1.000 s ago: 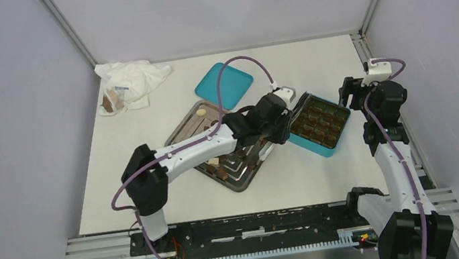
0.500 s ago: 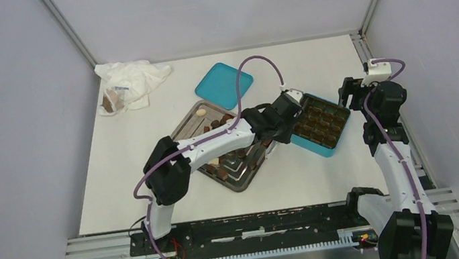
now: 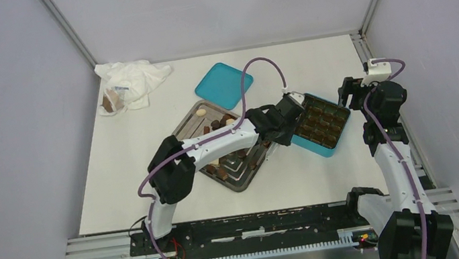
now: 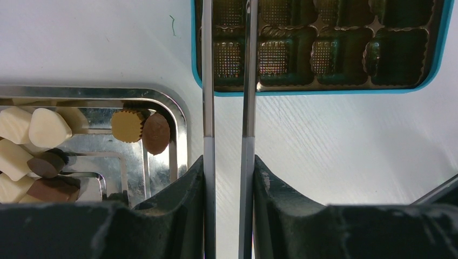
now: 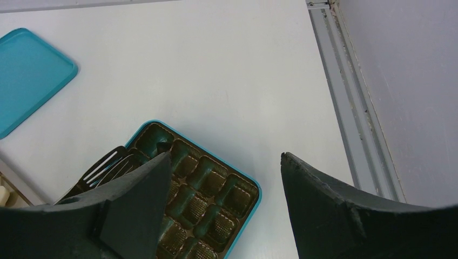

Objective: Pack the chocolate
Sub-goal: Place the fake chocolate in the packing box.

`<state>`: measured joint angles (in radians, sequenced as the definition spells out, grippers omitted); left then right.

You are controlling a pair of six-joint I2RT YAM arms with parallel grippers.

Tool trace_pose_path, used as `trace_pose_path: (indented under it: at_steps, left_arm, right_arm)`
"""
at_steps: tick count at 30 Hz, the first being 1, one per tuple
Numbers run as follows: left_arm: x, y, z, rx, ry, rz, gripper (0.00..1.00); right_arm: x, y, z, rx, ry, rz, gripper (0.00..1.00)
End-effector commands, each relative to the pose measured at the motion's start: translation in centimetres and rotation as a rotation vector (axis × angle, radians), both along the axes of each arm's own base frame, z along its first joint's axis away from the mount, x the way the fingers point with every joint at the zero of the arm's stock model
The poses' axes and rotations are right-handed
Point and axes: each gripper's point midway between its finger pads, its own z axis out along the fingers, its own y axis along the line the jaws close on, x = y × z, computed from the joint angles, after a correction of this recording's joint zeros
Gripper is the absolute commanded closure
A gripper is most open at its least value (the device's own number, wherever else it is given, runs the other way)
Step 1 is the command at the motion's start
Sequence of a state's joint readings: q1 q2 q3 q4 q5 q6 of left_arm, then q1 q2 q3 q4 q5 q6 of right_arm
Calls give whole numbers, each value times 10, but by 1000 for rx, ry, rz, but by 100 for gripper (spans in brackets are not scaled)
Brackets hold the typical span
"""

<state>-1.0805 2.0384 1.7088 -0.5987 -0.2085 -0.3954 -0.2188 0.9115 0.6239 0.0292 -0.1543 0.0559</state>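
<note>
Left pincer (image 4: 227, 162) pinching tongs (image 4: 207, 81), right pincer (image 5: 224, 157) wide

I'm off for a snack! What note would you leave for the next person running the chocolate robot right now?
Left pincer: thin blades close together, reaching over the teal square box with brown dividers; tips hidden, so I cannot tell if it holds a piece.
Right pincer: open, empty, hovering by the box.
The small brown and cream chocolate pieces lie in the steel tray.
Done: flat teal lid is off; the cells in view look empty.
Left: fill the cells.
</note>
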Motion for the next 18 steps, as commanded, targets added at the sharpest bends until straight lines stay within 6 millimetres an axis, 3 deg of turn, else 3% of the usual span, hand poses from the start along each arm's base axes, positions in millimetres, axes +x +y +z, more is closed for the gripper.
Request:
trace_pose_path:
  at_steps: [1,18]
  left_arm:
    - [10,-14,25,-36,-76,-22,76]
    - [11,-13,29,-33,-83,-20,62]
  right_arm:
    - [2,-1,7,0,-33,-1,21]
    - [2,0,7,1,-33,5,21]
